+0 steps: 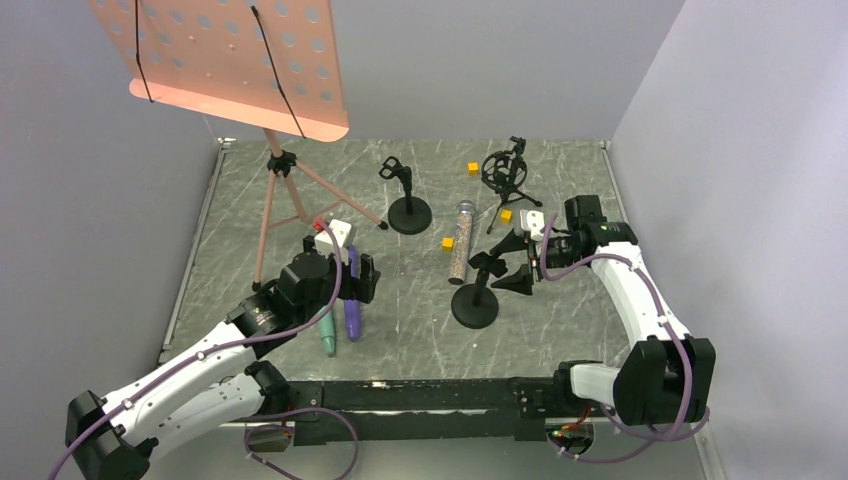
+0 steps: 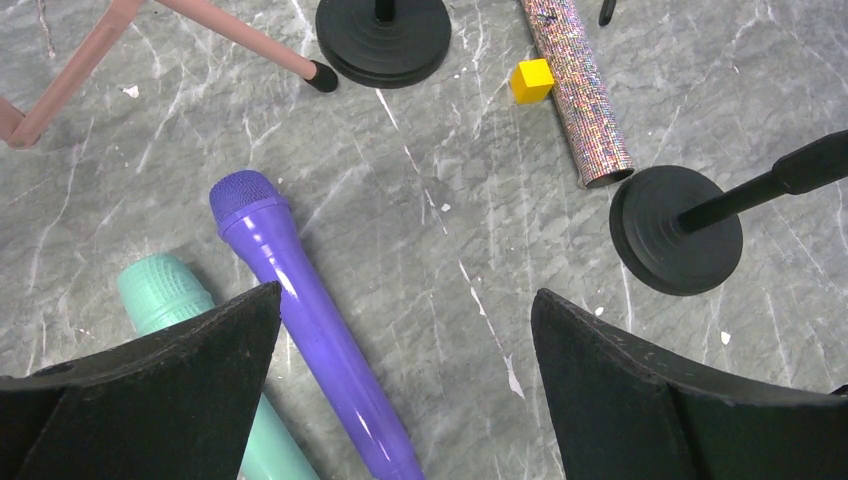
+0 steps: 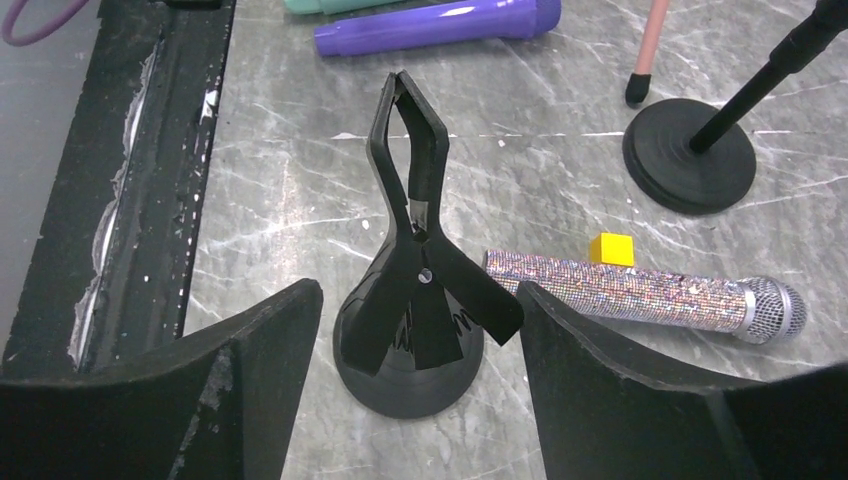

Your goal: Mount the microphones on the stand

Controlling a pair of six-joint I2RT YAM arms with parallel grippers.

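Note:
The purple microphone [image 1: 353,300] and the mint green microphone [image 1: 328,335] lie side by side on the table, under my left gripper [image 1: 340,272]. In the left wrist view that gripper [image 2: 405,295] is open; the purple microphone [image 2: 300,310] runs just inside its left finger and the mint one [image 2: 165,290] passes under that finger. The glittery copper microphone [image 1: 460,245] lies flat beside a black round-base stand [image 1: 475,303]. My right gripper [image 3: 418,290] is open on either side of that stand's clip [image 3: 410,190], with a small gap on each side.
A second round-base stand [image 1: 408,205] and a tripod shock mount [image 1: 505,172] are at the back. A pink music stand [image 1: 240,60] rises at the back left, one leg [image 2: 240,35] reaching near the mics. Small yellow cubes [image 1: 447,243] are scattered about. A black rail [image 3: 150,150] edges the near side.

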